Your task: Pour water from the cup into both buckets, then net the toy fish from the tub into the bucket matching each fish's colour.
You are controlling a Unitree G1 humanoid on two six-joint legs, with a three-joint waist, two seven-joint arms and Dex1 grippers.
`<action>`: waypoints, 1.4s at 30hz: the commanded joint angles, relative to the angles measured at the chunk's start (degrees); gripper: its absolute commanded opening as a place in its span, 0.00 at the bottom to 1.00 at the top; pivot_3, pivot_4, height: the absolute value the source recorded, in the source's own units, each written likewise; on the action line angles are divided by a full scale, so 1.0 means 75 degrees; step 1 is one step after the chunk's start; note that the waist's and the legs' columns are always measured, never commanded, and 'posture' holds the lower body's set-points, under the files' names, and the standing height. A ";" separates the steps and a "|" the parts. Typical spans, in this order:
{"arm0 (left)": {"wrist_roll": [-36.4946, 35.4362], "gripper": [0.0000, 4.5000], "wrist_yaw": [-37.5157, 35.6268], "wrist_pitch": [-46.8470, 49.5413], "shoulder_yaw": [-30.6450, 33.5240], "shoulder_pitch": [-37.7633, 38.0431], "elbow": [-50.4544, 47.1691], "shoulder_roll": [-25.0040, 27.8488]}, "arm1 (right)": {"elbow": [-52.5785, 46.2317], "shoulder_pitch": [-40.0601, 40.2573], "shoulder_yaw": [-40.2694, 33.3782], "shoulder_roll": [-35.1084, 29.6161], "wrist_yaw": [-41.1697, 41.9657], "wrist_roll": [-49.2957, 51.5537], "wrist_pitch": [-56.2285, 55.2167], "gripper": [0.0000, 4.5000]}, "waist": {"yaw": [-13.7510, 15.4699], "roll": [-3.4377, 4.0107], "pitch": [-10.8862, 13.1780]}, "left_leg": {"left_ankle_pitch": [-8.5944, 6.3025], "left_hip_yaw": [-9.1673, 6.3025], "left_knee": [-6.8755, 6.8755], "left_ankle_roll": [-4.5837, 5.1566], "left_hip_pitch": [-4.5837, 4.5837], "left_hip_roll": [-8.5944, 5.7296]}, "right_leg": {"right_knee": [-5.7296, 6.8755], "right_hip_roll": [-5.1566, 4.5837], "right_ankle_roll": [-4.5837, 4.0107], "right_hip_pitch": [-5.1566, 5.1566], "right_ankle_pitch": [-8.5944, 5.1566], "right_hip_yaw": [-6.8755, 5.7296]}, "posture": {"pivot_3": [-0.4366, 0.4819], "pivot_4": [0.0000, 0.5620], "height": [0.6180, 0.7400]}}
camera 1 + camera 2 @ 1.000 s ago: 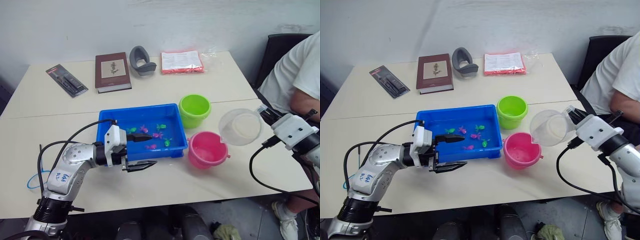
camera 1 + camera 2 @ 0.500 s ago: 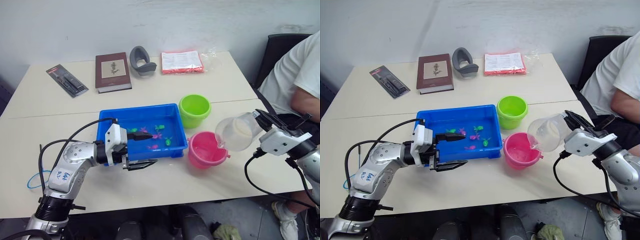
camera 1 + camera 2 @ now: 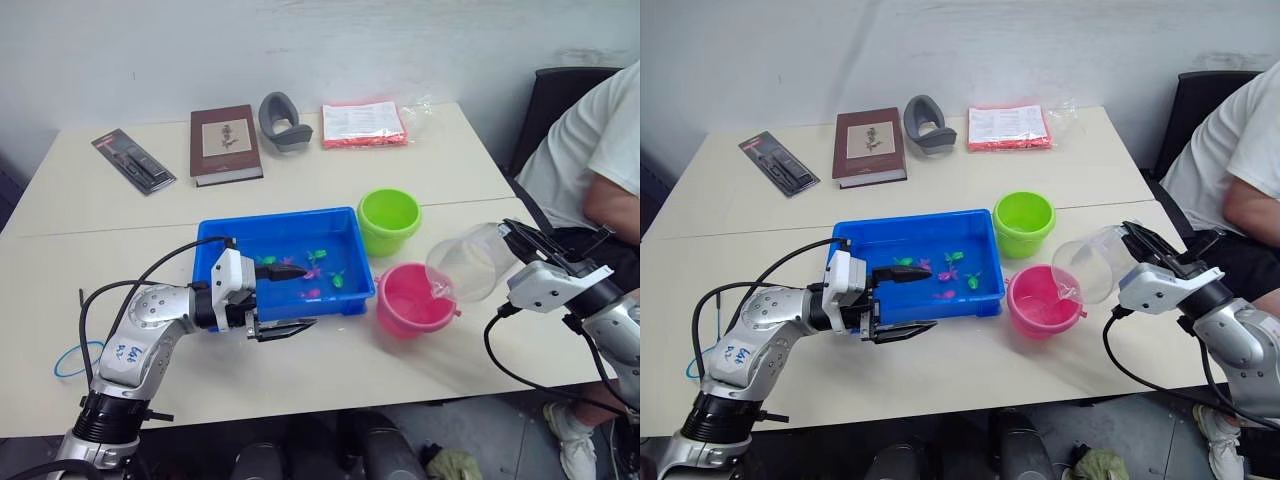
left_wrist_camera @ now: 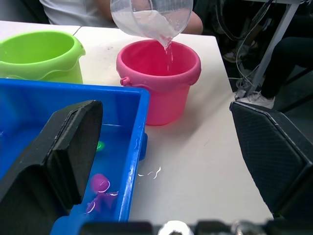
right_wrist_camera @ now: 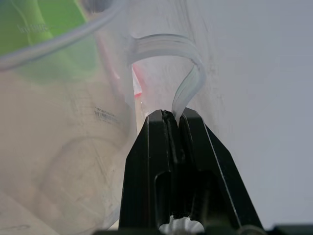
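Observation:
My right gripper (image 5: 171, 116) is shut on the handle of the clear cup (image 3: 465, 262), which is tipped over the pink bucket (image 3: 415, 300). A thin stream of water (image 4: 168, 51) runs from the cup's lip into that bucket. The lime green bucket (image 3: 389, 220) stands just behind it, beside the blue tub (image 3: 280, 217). Several green and pink toy fish (image 3: 320, 256) lie in the tub's right half. My left gripper (image 3: 290, 298) is open at the tub's front edge, one finger over the tub and one outside it.
At the table's back lie a brown book (image 3: 224, 143), a grey curved object (image 3: 283, 120), a red packet (image 3: 363, 123) and a black packaged tool (image 3: 133, 160). A person (image 3: 600, 140) sits at the right by a black chair.
The right gripper has swung the cup left and tipped it further, from partly tipped beside the pink bucket to pouring over it. The left arm has stayed put.

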 commanded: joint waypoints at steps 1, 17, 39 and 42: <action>0.0026 1.00 0.0024 -0.0170 0.0046 0.0058 -0.0108 -0.0028 | -0.0160 -0.0204 -0.0073 -0.0171 -0.0326 -0.0038 -0.0292 0.01 | -0.0006 0.0000 0.0000 | 0.0000 0.0002 0.0000 0.0000 0.0000 0.0000 | 0.0000 0.0000 0.0000 0.0000 0.0000 0.0002 | 0.48 0.27 1.00; 0.0047 1.00 0.0041 -0.0291 0.0046 0.0096 -0.0044 -0.0009 | -0.0180 -0.0382 -0.0056 -0.0200 -0.0538 -0.0164 -0.0473 0.01 | -0.0004 0.0000 0.0000 | 0.0001 0.0015 0.0001 0.0001 0.0006 0.0001 | 0.0004 0.0006 0.0000 -0.0002 0.0000 0.0015 | 0.48 0.27 1.00; -0.0127 1.00 0.0182 -0.0405 0.0518 0.0105 0.0194 0.0051 | -0.1062 -0.0386 -0.0335 0.0241 0.1253 0.4533 0.3312 0.01 | -0.0005 0.0000 0.0000 | 0.0001 0.0025 0.0009 0.0004 0.0010 0.0008 | 0.0014 0.0013 0.0000 -0.0002 0.0001 0.0026 | 0.48 0.27 1.00; -0.0306 1.00 0.0304 -0.0252 0.0826 -0.0010 0.0274 0.0056 | -0.1197 -0.1135 -0.0395 0.0163 0.1201 0.5711 0.5482 0.01 | -0.0008 0.0000 0.0000 | 0.0001 0.0028 0.0013 0.0005 0.0010 0.0008 | 0.0022 0.0012 0.0000 -0.0007 0.0001 0.0030 | 0.48 0.27 1.00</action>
